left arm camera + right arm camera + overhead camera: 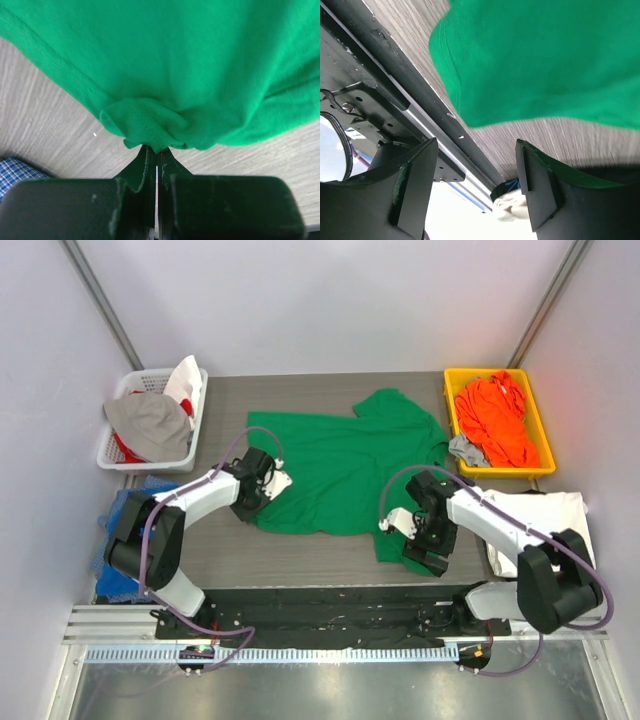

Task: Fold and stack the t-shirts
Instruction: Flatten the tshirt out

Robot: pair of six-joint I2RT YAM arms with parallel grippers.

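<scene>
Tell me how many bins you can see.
2: a white basket at the table's far left corner and a yellow bin at the far right corner. None seems hidden.

Green t-shirt (pixel 345 465) lies spread, orange t-shirt (pixel 497 418) bunched far right, white t-shirt (pixel 555 512) near right.

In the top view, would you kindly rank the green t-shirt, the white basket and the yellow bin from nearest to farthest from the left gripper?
1. The green t-shirt, pinched in the left gripper.
2. The white basket, at the far left.
3. The yellow bin, at the far right.
</scene>
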